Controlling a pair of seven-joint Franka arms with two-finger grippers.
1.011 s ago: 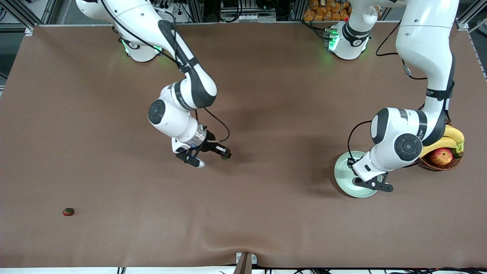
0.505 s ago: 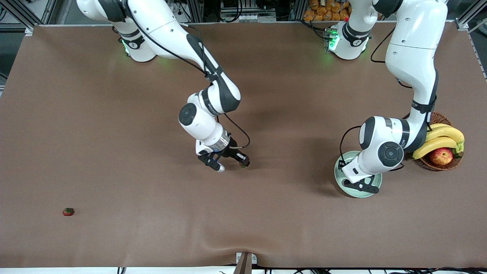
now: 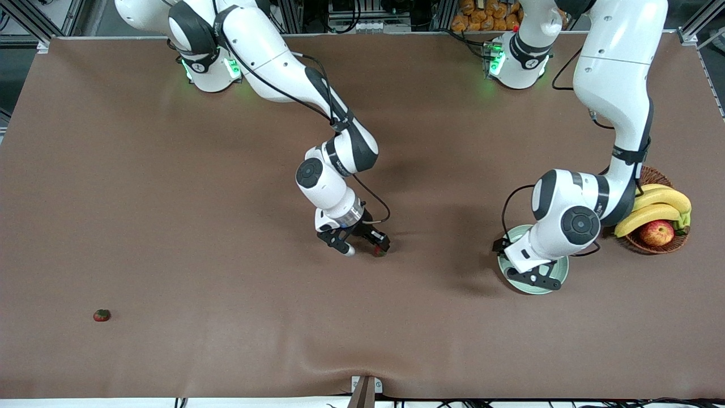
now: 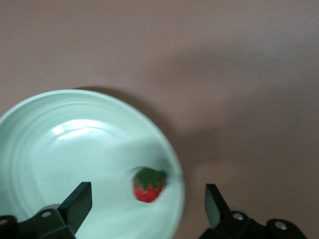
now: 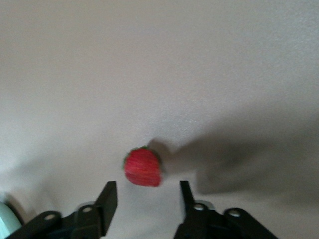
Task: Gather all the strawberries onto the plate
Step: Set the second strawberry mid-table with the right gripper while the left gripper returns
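A: How do the strawberries look, and where are they?

B: One strawberry (image 4: 148,185) lies in the plate (image 4: 60,149), close to its rim; it is small and bright red, with a dark green leafy cap. A second strawberry (image 5: 143,167) sits between the right gripper's fingers; plump and red, ribbed on its face, a sliver of green at its top. A third strawberry (image 3: 102,315) lies on the brown table (image 3: 170,238), toward the right arm's end and near the front camera.

A: And the plate?

B: Round, shallow, pale mint green, glossy; just beside a wicker basket (image 3: 657,241) holding bananas (image 3: 657,207) and an apple (image 3: 657,232).

A: The grippers?

B: The left gripper (image 4: 147,201) hangs over the plate, fingers spread wide, clear of the berry; the right gripper (image 5: 147,199) is over mid-table, jaws parted, not touching its berry.
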